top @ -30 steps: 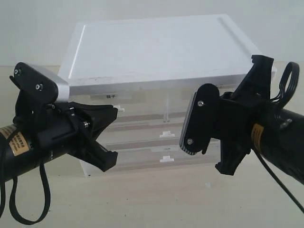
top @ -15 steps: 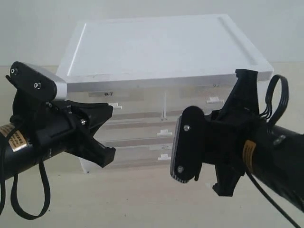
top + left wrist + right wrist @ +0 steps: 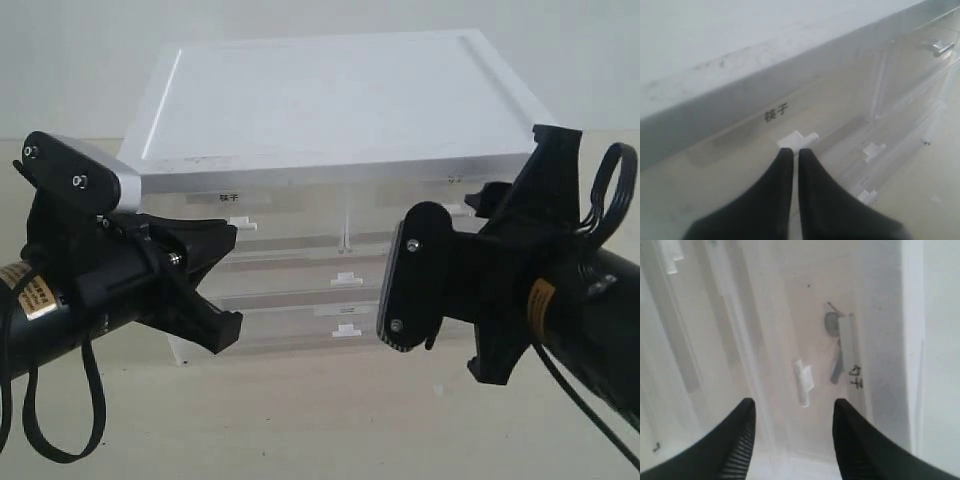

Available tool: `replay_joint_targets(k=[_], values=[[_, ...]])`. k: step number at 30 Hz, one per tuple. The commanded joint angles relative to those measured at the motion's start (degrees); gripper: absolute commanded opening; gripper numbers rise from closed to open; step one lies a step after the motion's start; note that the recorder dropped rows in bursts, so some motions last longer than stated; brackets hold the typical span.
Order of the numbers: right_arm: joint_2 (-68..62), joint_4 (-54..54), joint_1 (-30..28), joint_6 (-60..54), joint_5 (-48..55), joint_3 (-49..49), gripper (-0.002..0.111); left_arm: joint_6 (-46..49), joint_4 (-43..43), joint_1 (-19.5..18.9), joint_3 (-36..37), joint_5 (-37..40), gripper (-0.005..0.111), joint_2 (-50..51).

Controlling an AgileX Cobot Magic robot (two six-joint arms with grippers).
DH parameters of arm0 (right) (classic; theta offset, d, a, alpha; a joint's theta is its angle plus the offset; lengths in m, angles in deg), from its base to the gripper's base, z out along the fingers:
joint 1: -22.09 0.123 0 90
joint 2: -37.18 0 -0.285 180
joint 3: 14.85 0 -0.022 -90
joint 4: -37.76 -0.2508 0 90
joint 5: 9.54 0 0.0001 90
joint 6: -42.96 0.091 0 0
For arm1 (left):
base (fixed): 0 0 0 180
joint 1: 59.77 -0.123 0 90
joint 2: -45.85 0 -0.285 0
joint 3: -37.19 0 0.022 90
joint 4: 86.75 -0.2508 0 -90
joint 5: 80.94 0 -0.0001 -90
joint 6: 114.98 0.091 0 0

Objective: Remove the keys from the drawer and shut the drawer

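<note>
One translucent drawer (image 3: 790, 330) holds the keys (image 3: 832, 324); right hand (image 3: 793, 405) gapes empty, left hand (image 3: 795, 151) closed, empty.

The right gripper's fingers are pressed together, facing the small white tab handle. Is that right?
Not quite. The right gripper's fingers stand apart, not pressed together. The right wrist view shows them open, facing the small white tab handle.

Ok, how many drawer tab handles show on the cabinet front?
4: the labelled half-width drawer's handle, just ahead of the left gripper; the other half-width drawer's handle; the upper full-width drawer's handle; the lower full-width drawer's handle. More may be hidden.
</note>
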Motion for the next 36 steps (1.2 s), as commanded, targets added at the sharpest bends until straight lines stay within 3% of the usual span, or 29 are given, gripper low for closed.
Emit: replay_joint_targets(k=[1,6,11,15,19,21,25,36], values=[[-1.57,6.66,-2.45,3.99,-3.96,-0.09,0.041,-0.05,1.39,-0.04,0.24,-1.65,0.005,0.02],[-5.21,7.04,-3.26,6.25,-1.67,-0.36,0.040,-0.05,0.86,-0.04,0.24,-1.67,0.005,0.02],[-8.42,7.04,-3.26,6.94,3.21,-0.36,0.022,0.68,0.74,-0.04,0.24,-1.21,0.005,0.02],[-8.56,7.04,-3.26,7.34,4.29,-0.36,0.030,0.68,0.74,-0.04,0.24,-1.10,0.005,0.02],[-8.56,7.04,-3.26,7.92,5.57,-0.36,0.028,0.68,0.74,-0.04,0.24,-1.23,0.005,0.02],[-8.56,7.04,-3.26,8.02,4.71,-0.36,0.022,0.68,0.74,-0.04,0.24,-1.23,0.005,0.02],[-8.56,7.04,-3.26,8.02,4.58,-0.36,0.000,0.68,0.93,-0.04,0.24,-1.40,0.005,0.02],[-8.45,7.04,-2.76,8.16,4.17,-0.36,0.000,0.03,0.93,-0.04,0.24,-1.47,0.005,0.02]])
